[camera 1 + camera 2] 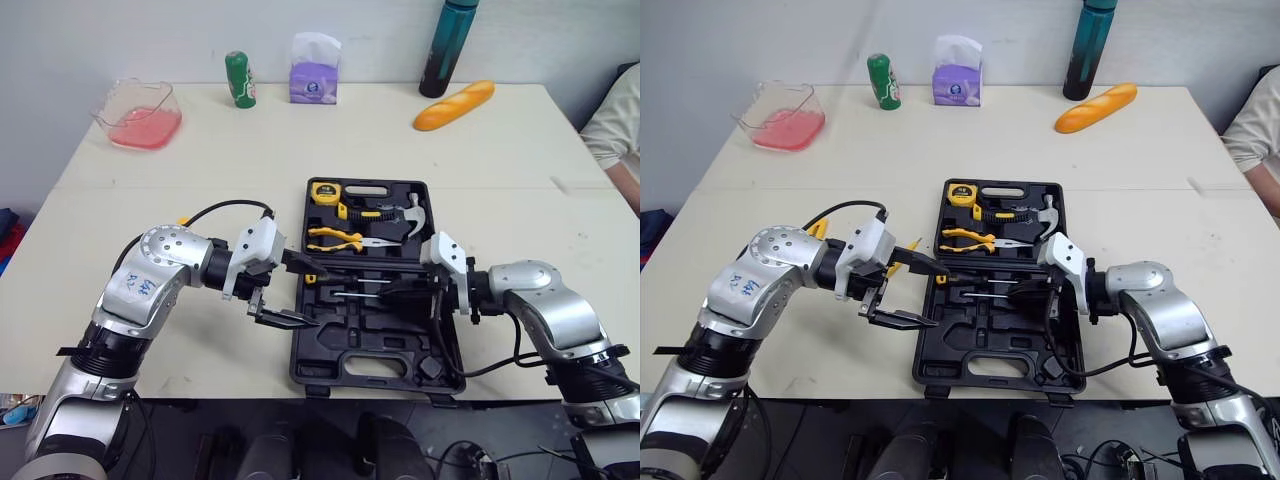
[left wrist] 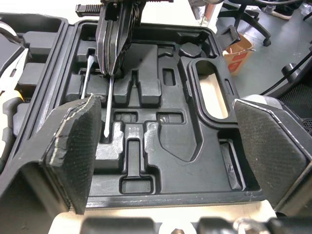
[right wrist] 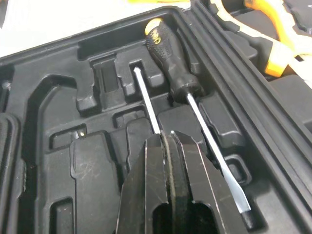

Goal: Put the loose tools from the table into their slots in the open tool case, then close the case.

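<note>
The black tool case (image 1: 298, 352) lies open on the table in front of me. Its far half holds a yellow tape measure (image 1: 325, 192), yellow-handled pliers (image 1: 340, 238) and a hammer (image 1: 405, 215). In the near half a black-handled screwdriver (image 3: 168, 53) lies in its slot. My right gripper (image 3: 168, 139) is shut on the thin shaft of a second screwdriver (image 3: 147, 105), held low over the neighbouring slot; its handle is hidden. My left gripper (image 1: 298, 293) hangs open at the case's left edge with nothing between its pads (image 2: 73, 146).
A yellow item (image 1: 902, 258) lies on the table partly hidden under my left arm. Along the far edge stand a clear tub of pink liquid (image 1: 138, 112), a green can (image 1: 239, 79), a purple tissue pack (image 1: 314, 72), a dark bottle (image 1: 446, 48) and a bread loaf (image 1: 454, 105). A person's arm (image 1: 618, 130) shows at far right.
</note>
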Tool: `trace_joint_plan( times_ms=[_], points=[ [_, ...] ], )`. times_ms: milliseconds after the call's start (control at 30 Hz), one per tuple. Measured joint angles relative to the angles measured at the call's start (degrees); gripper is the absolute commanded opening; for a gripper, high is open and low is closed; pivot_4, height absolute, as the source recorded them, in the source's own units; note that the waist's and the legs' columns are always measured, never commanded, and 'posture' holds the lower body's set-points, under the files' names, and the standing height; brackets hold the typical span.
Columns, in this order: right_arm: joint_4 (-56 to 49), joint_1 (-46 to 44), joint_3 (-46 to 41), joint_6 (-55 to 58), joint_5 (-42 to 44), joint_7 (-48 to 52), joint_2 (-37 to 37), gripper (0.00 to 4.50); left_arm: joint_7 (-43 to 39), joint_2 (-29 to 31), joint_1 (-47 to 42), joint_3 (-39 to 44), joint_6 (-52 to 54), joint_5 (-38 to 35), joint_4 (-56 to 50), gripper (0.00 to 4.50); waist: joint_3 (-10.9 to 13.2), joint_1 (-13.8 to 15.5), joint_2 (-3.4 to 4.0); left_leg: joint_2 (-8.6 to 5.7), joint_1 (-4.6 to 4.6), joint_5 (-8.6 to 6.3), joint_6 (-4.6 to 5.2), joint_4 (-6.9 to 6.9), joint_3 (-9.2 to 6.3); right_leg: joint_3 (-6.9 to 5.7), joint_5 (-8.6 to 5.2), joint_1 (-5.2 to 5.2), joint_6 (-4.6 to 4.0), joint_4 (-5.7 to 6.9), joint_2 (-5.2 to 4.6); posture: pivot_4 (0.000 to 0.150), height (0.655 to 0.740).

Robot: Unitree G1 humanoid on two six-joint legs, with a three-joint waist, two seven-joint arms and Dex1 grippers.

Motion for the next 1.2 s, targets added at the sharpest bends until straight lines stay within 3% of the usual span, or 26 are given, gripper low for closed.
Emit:
trace_joint_plan(
  times_ms=[200, 400, 500, 600, 733, 933, 1200],
  points=[
    [-2.09, 1.54, 1.46, -0.64, -2.44, -2.46, -1.15, 0.07, 0.14, 0.00, 0.02, 0.02, 0.00, 0.07, 0.27, 4.50, -0.65, 0.22, -0.83, 0.05, 0.70, -0.13, -0.06, -0.05, -0.41, 0.06, -0.02, 1.02, -0.04, -0.38, -0.05, 0.150, 0.7314],
    [-8.30, 7.81, -5.20, 1.54, 1.53, -6.66, -0.11, 0.07, 2.20, 1.03, 4.55, 1.82, 1.20, -0.43, -1.03, 4.50, -0.57, 0.08, -0.70, 0.16, 0.60, -0.25, -0.20, -0.10, -0.44, 0.15, -0.09, 0.82, -0.16, -0.33, -0.32, 0.150, 0.7314],
    [-11.68, 13.52, -13.66, 5.78, 5.78, -7.21, -3.49, 0.97, 4.30, 3.71, 11.39, 6.75, 4.19, -2.69, -3.07, 4.50, -0.25, 0.11, -0.30, 0.19, 0.34, -0.25, -0.19, -0.09, -0.39, 0.09, -0.11, 0.58, -0.18, -0.31, -0.05, 0.150, 0.7314],
    [-13.98, 24.19, -30.86, 10.20, 11.30, -4.28, -10.19, 2.49, 9.45, 7.05, 23.03, 20.25, 8.79, -5.78, -5.57, 4.50, -0.06, 0.20, -0.02, 0.20, 0.18, -0.25, -0.16, -0.11, -0.41, 0.05, -0.11, 0.51, -0.18, -0.38, -0.06, 0.150, 0.7314],
    [-11.98, 31.92, -45.42, 11.27, 12.87, -2.61, -13.66, 4.47, 14.51, 8.13, 33.48, 35.24, 11.24, -6.92, -4.43, 4.50, -0.01, 0.11, -0.06, 0.21, 0.60, -0.35, -0.06, -0.13, -0.27, 0.22, -0.08, 0.78, -0.18, -0.46, -0.30, 0.150, 0.7314],
    [2.43, 39.12, -57.45, 6.75, 7.76, -2.99, -15.79, 4.47, 18.74, 11.44, 44.95, 53.43, 9.11, -3.77, 7.74, 4.50, 0.01, 0.06, -0.02, 0.26, 0.73, -0.75, -0.31, -0.20, -0.08, 0.25, -0.18, 0.64, -0.33, -0.47, -0.58, 0.150, 0.7314],
    [10.75, 36.98, -60.11, 2.15, 5.45, -6.96, -16.28, 4.47, 23.25, 11.50, 44.78, 57.93, 5.62, -2.24, 15.87, 4.50, 0.04, -0.04, 0.10, 0.21, 0.72, -0.77, -0.41, -0.39, 0.03, 0.36, -0.19, 0.42, -0.36, -0.39, -0.75, 0.150, 0.7314]
  ],
)
